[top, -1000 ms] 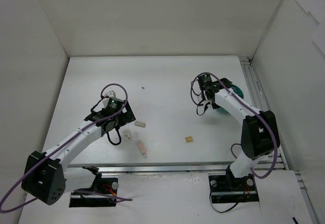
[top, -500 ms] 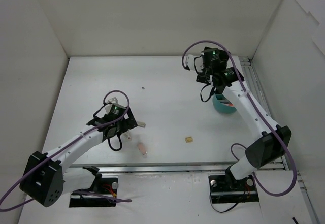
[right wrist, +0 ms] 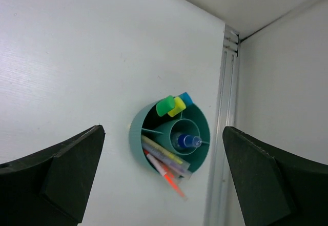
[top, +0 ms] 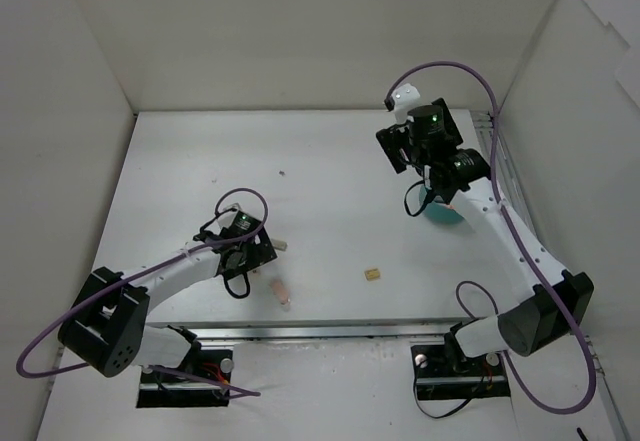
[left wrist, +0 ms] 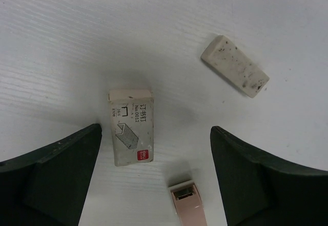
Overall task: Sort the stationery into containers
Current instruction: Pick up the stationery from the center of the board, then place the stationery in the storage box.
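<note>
Right tool [right wrist: 163, 134] has risen, apart, above round teal plastic tub [right wrist: 134, 129]; left tool [left wrist: 155, 129] apart over white staple box [left wrist: 130, 126].

Clear gaps between staple box [left wrist: 130, 126], eraser [left wrist: 234, 73]

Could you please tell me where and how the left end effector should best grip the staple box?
Probably across its two long sides, near the middle, coming straight down. The staple box lies flat with those sides facing the fingers of the open left end effector; mid-length keeps clear of the pink item by its corner.
</note>
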You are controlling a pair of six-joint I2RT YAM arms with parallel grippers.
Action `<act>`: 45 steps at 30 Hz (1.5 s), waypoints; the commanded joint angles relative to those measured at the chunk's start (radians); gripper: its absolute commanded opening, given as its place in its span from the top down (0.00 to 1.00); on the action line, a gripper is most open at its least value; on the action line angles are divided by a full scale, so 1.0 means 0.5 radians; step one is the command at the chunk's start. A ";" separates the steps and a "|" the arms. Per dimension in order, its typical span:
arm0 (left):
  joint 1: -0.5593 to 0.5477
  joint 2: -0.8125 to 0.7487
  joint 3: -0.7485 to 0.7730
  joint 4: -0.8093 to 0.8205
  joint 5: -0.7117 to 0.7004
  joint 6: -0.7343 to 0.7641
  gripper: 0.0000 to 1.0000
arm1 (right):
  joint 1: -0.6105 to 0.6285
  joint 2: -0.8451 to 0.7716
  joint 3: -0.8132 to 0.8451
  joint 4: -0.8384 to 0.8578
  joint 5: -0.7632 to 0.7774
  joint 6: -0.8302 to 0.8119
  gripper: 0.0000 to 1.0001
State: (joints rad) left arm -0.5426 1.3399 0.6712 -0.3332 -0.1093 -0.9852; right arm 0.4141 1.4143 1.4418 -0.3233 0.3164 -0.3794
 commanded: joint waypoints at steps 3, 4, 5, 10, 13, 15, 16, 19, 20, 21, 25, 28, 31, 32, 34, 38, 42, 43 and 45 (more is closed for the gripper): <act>-0.007 -0.044 -0.017 0.080 -0.039 -0.058 0.26 | 0.000 -0.196 -0.119 0.220 0.131 0.581 0.02; -0.007 -0.048 -0.026 0.080 -0.039 -0.064 0.32 | -0.003 -0.202 -0.165 0.220 0.073 0.617 0.02; -0.007 -0.057 -0.044 0.090 -0.042 -0.067 0.36 | -0.009 -0.215 -0.184 0.220 0.070 0.645 0.02; -0.007 -0.075 -0.094 0.099 -0.021 -0.067 0.57 | -0.009 -0.276 -0.315 0.220 0.003 0.749 0.02; -0.007 -0.094 -0.069 0.102 -0.027 -0.042 0.71 | -0.003 -0.279 -0.380 0.223 -0.175 0.832 0.02; -0.007 -0.112 -0.039 0.111 -0.024 0.028 0.79 | -0.009 -0.276 -0.411 0.229 -0.255 0.854 0.02; -0.007 -0.127 0.004 0.120 -0.018 0.059 0.85 | -0.006 -0.276 -0.447 0.238 -0.377 0.872 0.02; -0.025 -0.188 0.087 0.252 0.089 0.356 0.94 | -0.006 -0.267 -0.539 0.315 -0.712 0.921 0.02; -0.062 -0.213 0.109 0.343 0.126 0.445 0.97 | -0.006 -0.267 -0.561 0.337 -0.782 0.934 0.02; -0.086 -0.241 0.130 0.387 0.166 0.652 0.98 | -0.006 -0.261 -0.588 0.355 -0.935 0.949 0.02; -0.212 -0.375 0.210 0.540 0.454 1.141 0.99 | -0.006 -0.212 -0.595 0.377 -1.386 1.001 0.02; -0.277 -0.434 0.210 0.639 0.638 1.493 1.00 | -0.009 -0.138 -0.573 0.380 -1.841 1.071 0.02; -0.301 -0.428 0.253 0.645 0.801 1.727 1.00 | 0.003 -0.046 -0.552 0.386 -2.200 1.148 0.02; -0.320 -0.419 0.268 0.633 0.826 1.764 1.00 | 0.024 -0.007 -0.552 0.404 -2.261 1.170 0.02; -0.341 -0.373 0.320 0.627 0.905 1.838 1.00 | 0.058 0.037 -0.552 0.410 -2.336 1.225 0.02; -0.415 -0.308 0.406 0.608 0.906 1.961 1.00 | 0.123 0.184 -0.521 0.429 -2.357 1.326 0.06; -0.452 -0.284 0.446 0.633 0.848 1.970 1.00 | 0.147 0.282 -0.509 0.435 -2.427 1.394 0.23; -0.452 -0.290 0.449 0.651 0.848 1.970 1.00 | 0.150 0.307 -0.512 0.441 -2.425 1.403 0.27; -0.452 -0.290 0.452 0.651 0.841 1.970 1.00 | 0.181 0.322 -0.515 0.456 -2.431 1.412 0.34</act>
State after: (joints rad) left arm -0.7647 1.2098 0.8364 -0.0757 0.3069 -0.0399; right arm 0.4885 1.5787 1.1336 -0.1562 -0.8352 0.2893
